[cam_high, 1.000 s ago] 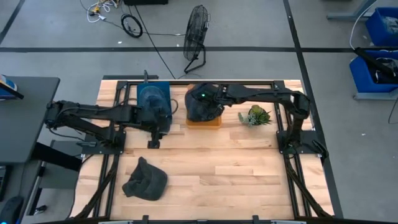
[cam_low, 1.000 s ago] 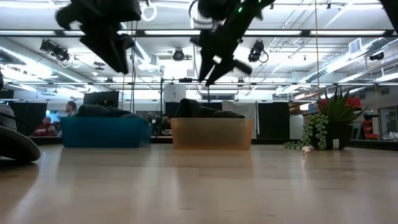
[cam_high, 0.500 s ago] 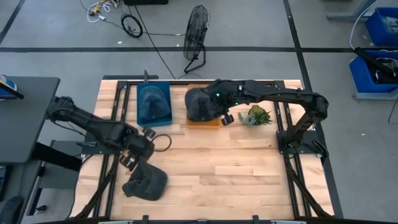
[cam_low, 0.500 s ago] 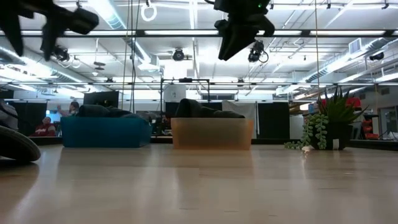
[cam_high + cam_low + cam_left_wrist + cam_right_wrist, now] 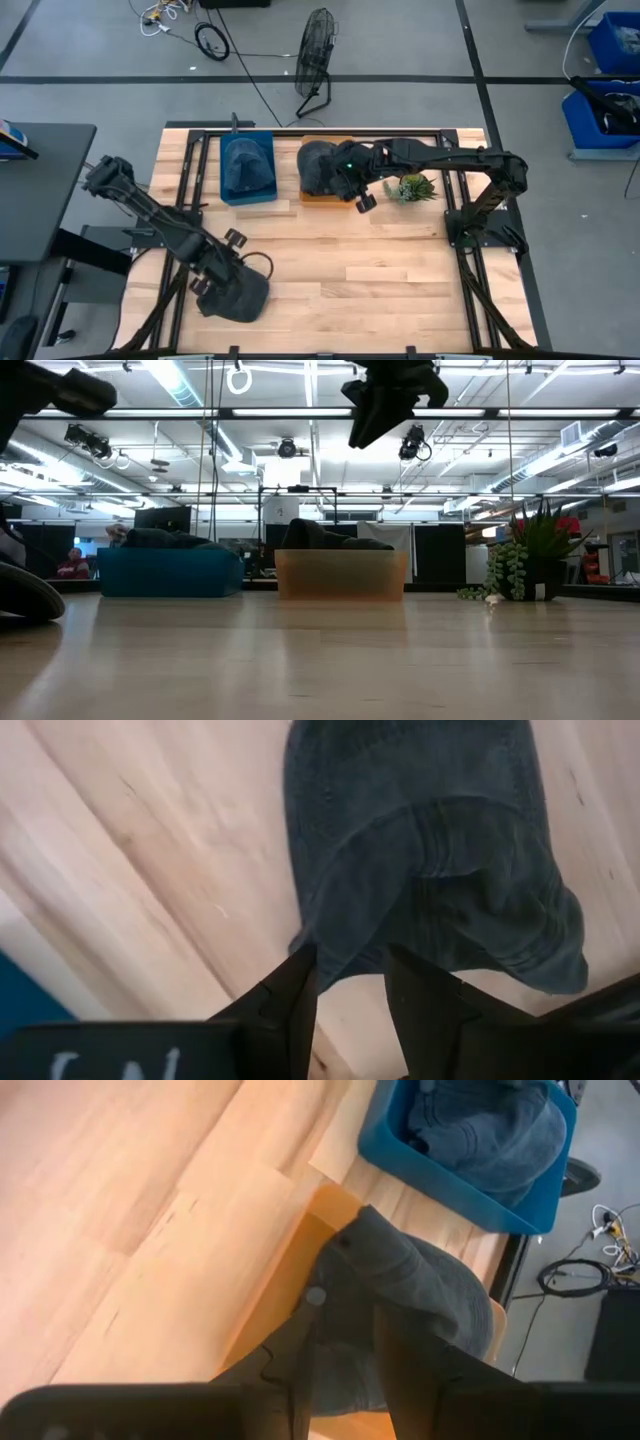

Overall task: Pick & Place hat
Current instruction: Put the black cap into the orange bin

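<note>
The loose hat (image 5: 236, 291) lies on the bare wood at the near left corner of the table (image 5: 380, 270), and the left gripper (image 5: 215, 277) hangs right over it with its fingers a little apart, closed on nothing. The step in hand looks like the grasp: it would go best by coming straight down so one finger slips under the edge of the soft cloth and the other presses on top, pinching a fold rather than the stiff brim. Farther back, the right gripper (image 5: 358, 192) hovers over the orange bin (image 5: 330, 198), which already holds a dark hat (image 5: 322, 167); its fingers are slightly parted and empty. The blue bin (image 5: 247, 168) holds another. The left wrist view shows the hat's seams and folds (image 5: 440, 850) up close, which the high view cannot; only the low view shows the plant (image 5: 528, 560) upright.
</note>
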### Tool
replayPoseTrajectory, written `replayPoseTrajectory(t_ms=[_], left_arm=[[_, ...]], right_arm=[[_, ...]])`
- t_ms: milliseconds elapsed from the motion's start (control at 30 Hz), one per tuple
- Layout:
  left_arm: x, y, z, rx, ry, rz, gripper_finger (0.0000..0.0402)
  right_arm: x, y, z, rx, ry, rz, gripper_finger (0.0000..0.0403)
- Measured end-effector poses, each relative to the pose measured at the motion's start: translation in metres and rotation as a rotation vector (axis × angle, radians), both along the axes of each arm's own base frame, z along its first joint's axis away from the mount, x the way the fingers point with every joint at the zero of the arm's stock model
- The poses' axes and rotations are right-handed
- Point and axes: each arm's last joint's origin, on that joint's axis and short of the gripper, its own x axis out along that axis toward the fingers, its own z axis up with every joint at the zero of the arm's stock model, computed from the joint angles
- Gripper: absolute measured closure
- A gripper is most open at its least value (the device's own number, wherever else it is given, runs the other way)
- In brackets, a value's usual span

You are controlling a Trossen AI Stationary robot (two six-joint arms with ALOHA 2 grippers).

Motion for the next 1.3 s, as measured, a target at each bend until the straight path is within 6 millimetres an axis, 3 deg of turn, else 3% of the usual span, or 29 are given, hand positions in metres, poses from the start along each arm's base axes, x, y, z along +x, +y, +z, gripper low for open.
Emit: replayPoseTrajectory(t_ms=[267, 533, 800, 1100, 1300], left_arm=[[0.015, -0.026, -0.031, 0.025, 0.04, 0.004, 0.0284], [0.028, -0.026, -0.056, 0.078, 0.117, 0.189, 0.0251], [0.022, -0.029, -0.061, 0.128, 0.18, 0.066, 0.0204], [0.014, -0.03, -0.057, 0.136, 0.265, 0.041, 0.0211], [0.021, -0.036, -0.083, -0.003, 0.124, 0.041, 0.0215]], right_arm=[[0.002, 0.006, 0.001, -0.002, -0.019, 0.017, 0.0298], [0.003, 0.007, 0.002, -0.003, -0.029, 0.02, 0.0298], [0.005, 0.006, 0.003, -0.007, -0.057, 0.02, 0.0298], [0.005, 0.006, 0.003, -0.007, -0.057, 0.02, 0.0298], [0.005, 0.006, 0.003, -0.006, -0.055, 0.02, 0.0298]])
